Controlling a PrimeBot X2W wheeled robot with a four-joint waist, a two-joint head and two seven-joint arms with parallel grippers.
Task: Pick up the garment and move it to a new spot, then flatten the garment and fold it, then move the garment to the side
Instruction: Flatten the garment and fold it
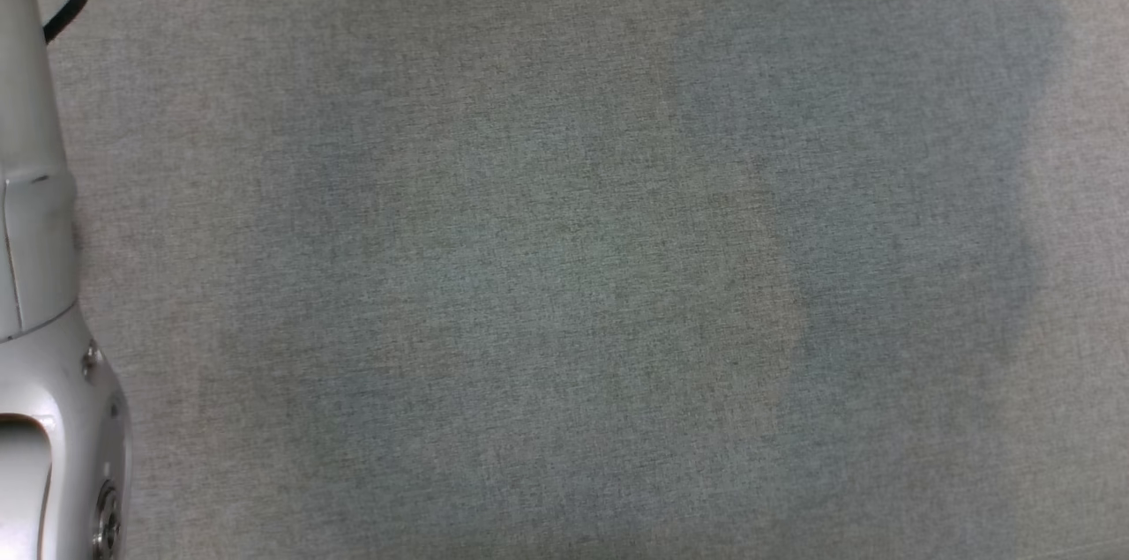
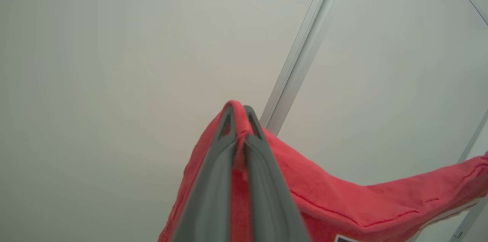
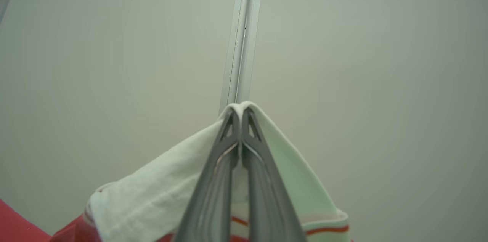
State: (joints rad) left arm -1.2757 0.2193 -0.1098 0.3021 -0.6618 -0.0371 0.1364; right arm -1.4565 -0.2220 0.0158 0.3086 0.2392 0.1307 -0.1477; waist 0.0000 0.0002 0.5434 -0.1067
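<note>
The garment (image 2: 343, 192) is red with white parts and red stripes. It hangs in the air between both arms. In the left wrist view my left gripper (image 2: 239, 114) is shut on a red fold of it, and the cloth stretches off to the right. In the right wrist view my right gripper (image 3: 239, 114) is shut on a white edge of the garment (image 3: 152, 196), which drapes down on both sides of the fingers. Both grippers point up at pale wall panels. In the head view my pale left forearm (image 1: 40, 278) stands at the left edge.
The head view looks down on a grey cloth-covered table (image 1: 573, 260). Behind the grippers are pale wall panels with metal joint strips (image 2: 301, 55) (image 3: 242, 36).
</note>
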